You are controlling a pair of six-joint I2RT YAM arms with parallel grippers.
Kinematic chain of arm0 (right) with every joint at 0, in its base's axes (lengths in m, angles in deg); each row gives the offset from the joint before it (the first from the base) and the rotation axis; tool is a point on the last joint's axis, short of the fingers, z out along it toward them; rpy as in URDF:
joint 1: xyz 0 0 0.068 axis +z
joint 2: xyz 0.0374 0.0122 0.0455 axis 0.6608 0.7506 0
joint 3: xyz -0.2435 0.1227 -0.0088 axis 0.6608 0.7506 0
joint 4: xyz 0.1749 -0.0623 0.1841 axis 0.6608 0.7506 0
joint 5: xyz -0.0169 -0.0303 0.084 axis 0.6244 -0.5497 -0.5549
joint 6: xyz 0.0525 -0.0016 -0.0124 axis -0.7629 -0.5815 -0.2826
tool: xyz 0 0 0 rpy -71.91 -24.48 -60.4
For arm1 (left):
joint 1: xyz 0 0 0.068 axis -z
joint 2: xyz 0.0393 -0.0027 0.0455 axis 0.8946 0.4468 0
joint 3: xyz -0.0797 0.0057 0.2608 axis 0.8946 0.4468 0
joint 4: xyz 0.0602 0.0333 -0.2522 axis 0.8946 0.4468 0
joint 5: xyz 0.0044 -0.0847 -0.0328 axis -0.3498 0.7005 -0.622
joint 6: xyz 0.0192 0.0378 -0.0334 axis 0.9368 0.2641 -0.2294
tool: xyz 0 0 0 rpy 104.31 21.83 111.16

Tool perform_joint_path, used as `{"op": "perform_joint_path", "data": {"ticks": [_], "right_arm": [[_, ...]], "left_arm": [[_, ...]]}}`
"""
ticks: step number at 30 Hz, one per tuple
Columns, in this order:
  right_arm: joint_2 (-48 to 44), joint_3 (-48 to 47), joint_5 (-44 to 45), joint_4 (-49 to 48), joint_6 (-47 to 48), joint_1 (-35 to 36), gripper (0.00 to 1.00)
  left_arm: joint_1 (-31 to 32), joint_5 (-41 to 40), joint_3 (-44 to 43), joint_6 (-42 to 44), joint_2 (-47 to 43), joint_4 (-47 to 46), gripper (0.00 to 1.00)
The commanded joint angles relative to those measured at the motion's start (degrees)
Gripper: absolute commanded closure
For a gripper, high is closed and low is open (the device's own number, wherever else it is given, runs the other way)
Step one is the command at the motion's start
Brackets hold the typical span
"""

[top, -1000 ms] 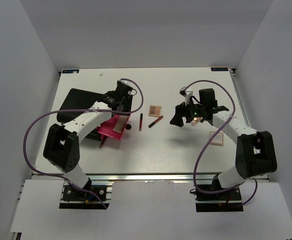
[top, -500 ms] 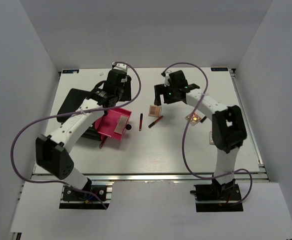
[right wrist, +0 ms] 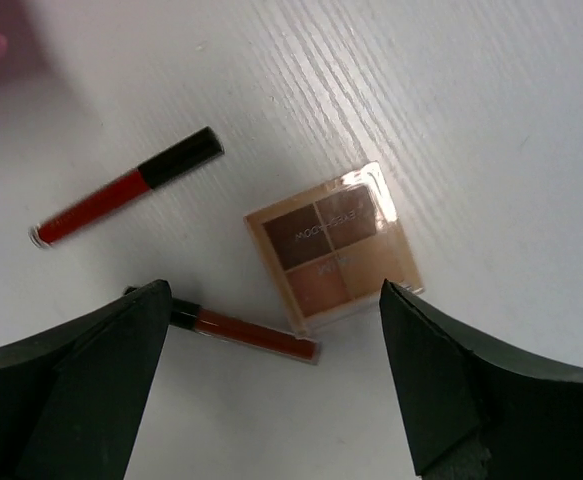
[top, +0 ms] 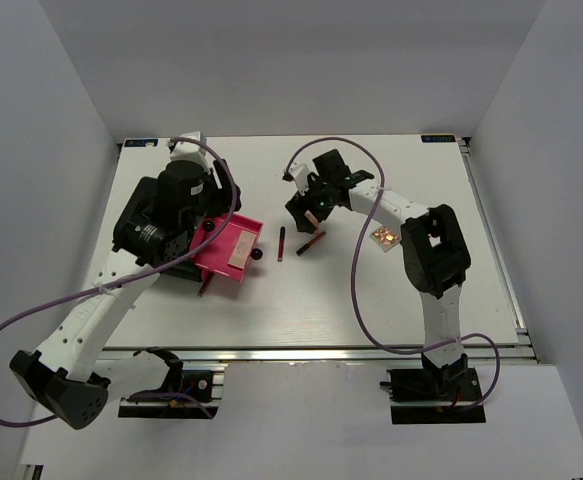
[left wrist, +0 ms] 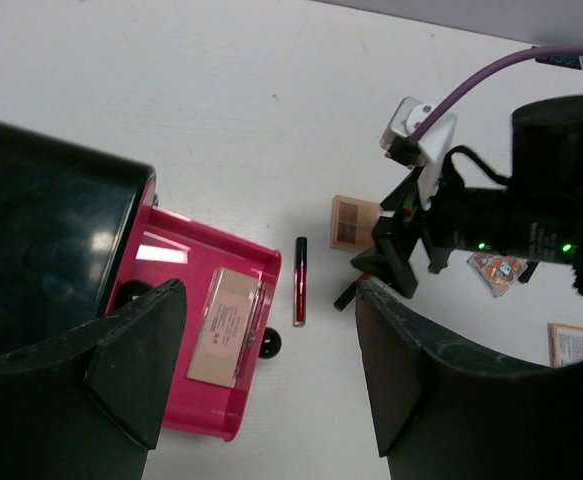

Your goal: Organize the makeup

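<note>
Tan square palette (right wrist: 333,248) lies directly under the right gripper (right wrist: 273,288), between its spread fingers (right wrist: 81,380), skewed to them; the left gripper (left wrist: 268,290), likewise spread, hangs farther off.

Between the black fingers (right wrist: 71,400) of the right gripper (right wrist: 273,295) sit a tan palette (right wrist: 333,248) of brown and coppery squares and red, black-capped sticks (right wrist: 121,190); between those of the left gripper (left wrist: 268,290), a pink drawer (left wrist: 186,265) holding a beige packet (left wrist: 226,325).
</note>
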Motion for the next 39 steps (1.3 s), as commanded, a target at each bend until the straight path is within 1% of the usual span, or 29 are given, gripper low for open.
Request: {"op": "perform_joint_path", "data": {"ticks": [1, 2, 4, 5, 8, 9, 10, 11, 16, 22, 27, 32, 39], "right_arm": [[-2.57, -3.46, -6.68, 2.86, 23.7, -0.48, 0.11], [-2.31, -3.99, -8.44, 6.19, 27.84, -0.48, 0.11], [-1.17, -4.96, -10.55, 8.41, 34.0, -0.74, 0.11], [-0.55, -5.31, -11.44, 9.73, 39.69, -0.83, 0.11], [3.91, -9.26, -12.41, 13.94, 43.51, -0.83, 0.11], [4.81, -11.01, -13.02, 17.18, 43.78, -0.83, 0.1], [5.69, -13.73, -13.46, 18.17, 43.79, -0.83, 0.11], [6.65, -14.27, -13.55, 18.52, 43.09, -0.83, 0.11], [7.8, -13.4, -12.06, 14.4, 40.71, -0.83, 0.11], [10.7, -14.81, -9.07, 13.78, 37.64, -0.83, 0.11], [10.97, -12.97, -5.04, 8.95, 35.35, -0.83, 0.11], [13.16, -14.36, -2.48, 8.95, 35.18, -0.83, 0.11], [15.18, -15.33, -1.6, 10.97, 35.61, -1.09, 0.11]], "left_arm": [[-0.45, -1.84, 3.5, -2.38, -2.99, 1.23, 0.22], [-0.45, -1.93, 3.85, -2.47, -3.34, 1.23, 0.22], [-0.45, -2.1, 4.2, -2.56, -3.7, 1.32, 0.22], [-0.45, -2.1, 4.29, -2.56, -3.7, 1.23, 0.22], [-0.45, -2.28, 4.2, -2.21, -3.35, 1.23, 0.22], [-0.53, -2.28, 4.12, -2.21, -3.26, 1.31, 0.22], [-0.45, -2.28, 4.03, -2.38, -3.17, 1.32, 0.22], [-0.53, -2.19, 4.2, -2.38, -3.17, 1.23, 0.22], [-0.45, -2.1, 5.52, -3.17, -3.79, 0.44, 0.22], [-0.45, -1.93, 5.61, -3.17, -3.17, 0.53, 0.21], [-0.45, -1.84, 6.05, -3.26, -3.35, 0.35, 0.21], [-0.45, -1.93, 5.87, -3.26, -3.26, 0.7, 0.21], [-0.53, -2.02, 5.79, -3.44, -3.61, 0.96, 0.21]]}}
